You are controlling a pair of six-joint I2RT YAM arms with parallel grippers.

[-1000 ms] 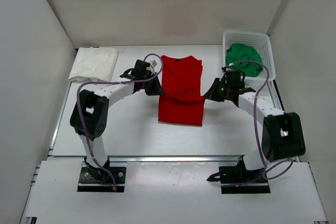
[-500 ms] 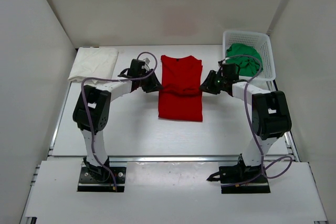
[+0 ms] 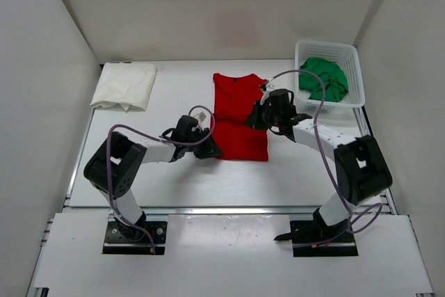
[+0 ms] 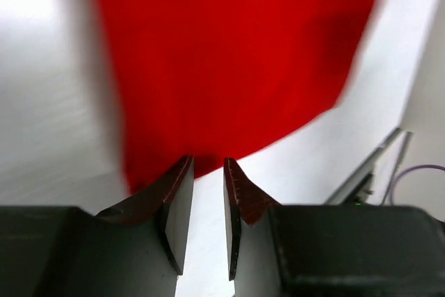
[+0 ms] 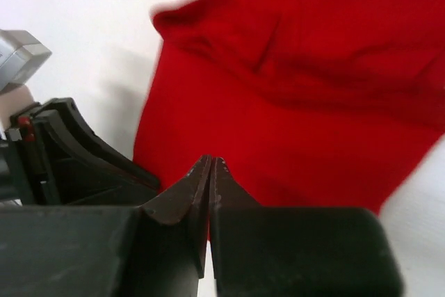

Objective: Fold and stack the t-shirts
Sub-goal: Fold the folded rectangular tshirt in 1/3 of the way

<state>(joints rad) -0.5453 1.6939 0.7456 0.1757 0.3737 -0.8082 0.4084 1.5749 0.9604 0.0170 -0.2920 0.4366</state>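
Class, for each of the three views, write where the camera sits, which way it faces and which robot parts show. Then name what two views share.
Top view: above and behind the arms, looking down on the table; both arms show, bases at the bottom.
Left wrist view: on the left wrist, looking past the left gripper, fingers parted, at the red t-shirt.
Right wrist view: on the right wrist, looking past the right gripper, fingers together, at the same shirt.
Shared: all three show the red t-shirt.
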